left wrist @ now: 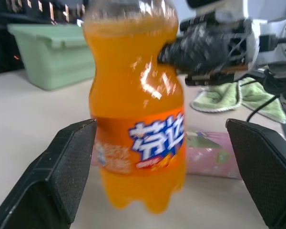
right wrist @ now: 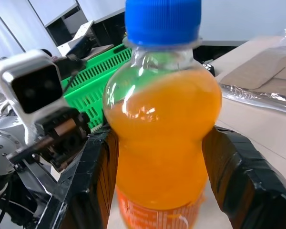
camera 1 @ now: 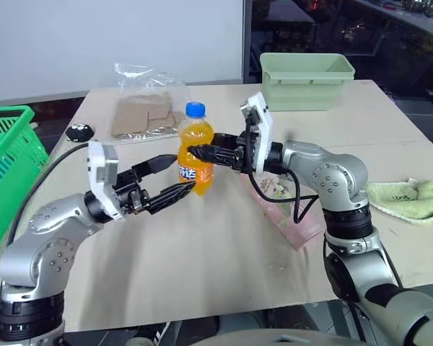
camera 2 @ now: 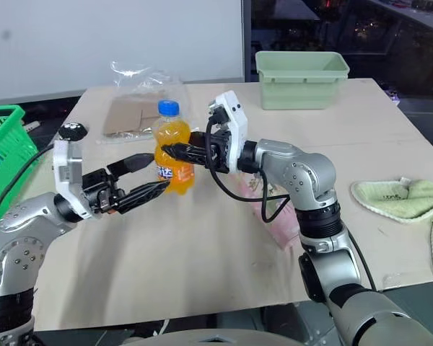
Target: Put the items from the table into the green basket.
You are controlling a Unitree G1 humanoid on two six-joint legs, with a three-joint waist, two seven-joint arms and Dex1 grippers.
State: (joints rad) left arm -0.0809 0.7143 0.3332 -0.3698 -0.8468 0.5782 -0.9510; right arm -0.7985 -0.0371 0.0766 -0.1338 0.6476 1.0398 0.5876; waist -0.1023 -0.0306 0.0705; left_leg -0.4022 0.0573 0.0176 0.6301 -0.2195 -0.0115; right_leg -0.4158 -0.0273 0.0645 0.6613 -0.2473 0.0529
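**Bottle clamped by the right gripper, left gripper spread around it**

The right gripper (camera 1: pixel 196 152) is closed on the orange soda bottle (camera 1: pixel 195 150), one black finger on each side of its waist just above the label, pointing level toward the robot's left. The bottle stands upright in that grip, its blue cap (camera 1: pixel 195 109) on top and its base lifted off the table (camera 1: pixel 202 245).

The left gripper (camera 1: pixel 172 177) comes in from the opposite side with its fingers (left wrist: pixel 62 171) spread wide, flanking the bottle's lower half and label; in the left wrist view a gap shows only between the right-hand pad and the bottle.

Just below and behind the right gripper, partly hidden by that arm, the pink carton (camera 1: pixel 292 220) lies flat on the table. Beyond both grippers lies a clear plastic bag (camera 1: pixel 146 104) with brown cardboard inside, and farther off to the right stands a pale mint tub (camera 1: pixel 306 79). The green basket (camera 1: pixel 11 155) sits well out to the left of the left arm, beside the table's edge. A green cloth (camera 1: pixel 408 198) lies far to the right.
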